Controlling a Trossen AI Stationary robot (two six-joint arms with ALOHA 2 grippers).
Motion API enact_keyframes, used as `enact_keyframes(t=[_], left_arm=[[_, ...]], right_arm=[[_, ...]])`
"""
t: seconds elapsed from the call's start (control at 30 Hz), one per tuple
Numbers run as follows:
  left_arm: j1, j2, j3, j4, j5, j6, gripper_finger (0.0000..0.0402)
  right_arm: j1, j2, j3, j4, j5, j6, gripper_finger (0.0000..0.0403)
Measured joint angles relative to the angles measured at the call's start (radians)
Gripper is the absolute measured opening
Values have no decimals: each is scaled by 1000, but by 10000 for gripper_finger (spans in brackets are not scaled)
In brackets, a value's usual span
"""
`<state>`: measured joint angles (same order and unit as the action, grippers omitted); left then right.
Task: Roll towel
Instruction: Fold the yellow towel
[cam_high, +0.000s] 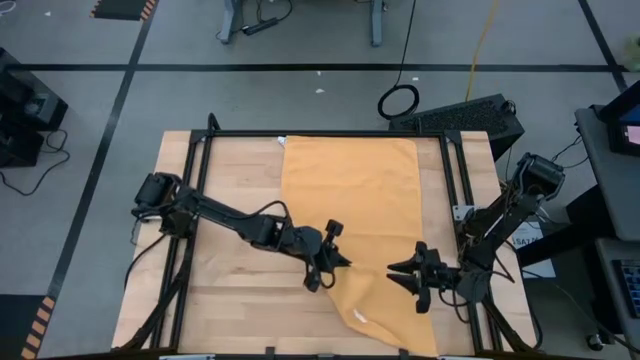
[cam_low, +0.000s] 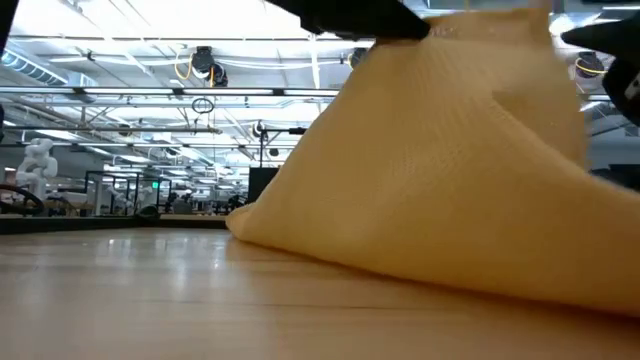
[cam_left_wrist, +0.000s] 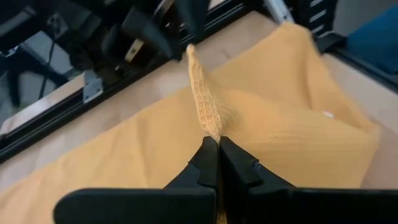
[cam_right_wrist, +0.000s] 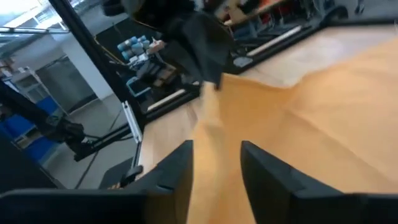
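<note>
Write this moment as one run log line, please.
step: roll start | towel: mostly flat, near edge lifted | left gripper: jaws shut on towel edge | right gripper: jaws open over towel

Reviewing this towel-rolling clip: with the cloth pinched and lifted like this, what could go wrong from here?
The left hand is shut on only a thin pinched ridge of the towel, so the fabric may slip free as it lifts. The right hand is open over the towel's near part and grips nothing, so a one-sided pull could skew the cloth and start a crooked roll. The near corner already looks rumpled by the small white tag, and those wrinkles may get rolled in.
</note>
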<state>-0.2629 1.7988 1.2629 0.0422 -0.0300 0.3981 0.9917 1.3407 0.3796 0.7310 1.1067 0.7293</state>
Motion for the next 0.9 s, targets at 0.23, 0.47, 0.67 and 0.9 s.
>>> enact_keyframes(t=[0.23, 0.47, 0.67, 0.9], left_arm=[[10, 0, 0, 1, 0, 1, 2], [8, 0, 0, 2, 34, 23, 2], [5, 0, 0, 1, 39, 63, 2], [5, 0, 0, 1, 38, 73, 2]], right_arm=[[-33, 0, 33, -9, -10, -210, 197], [-90, 0, 34, -88, -42, -271, 210], [-127, 0, 34, -93, -101, -265, 210], [-170, 0, 34, -92, -195, -258, 175]])
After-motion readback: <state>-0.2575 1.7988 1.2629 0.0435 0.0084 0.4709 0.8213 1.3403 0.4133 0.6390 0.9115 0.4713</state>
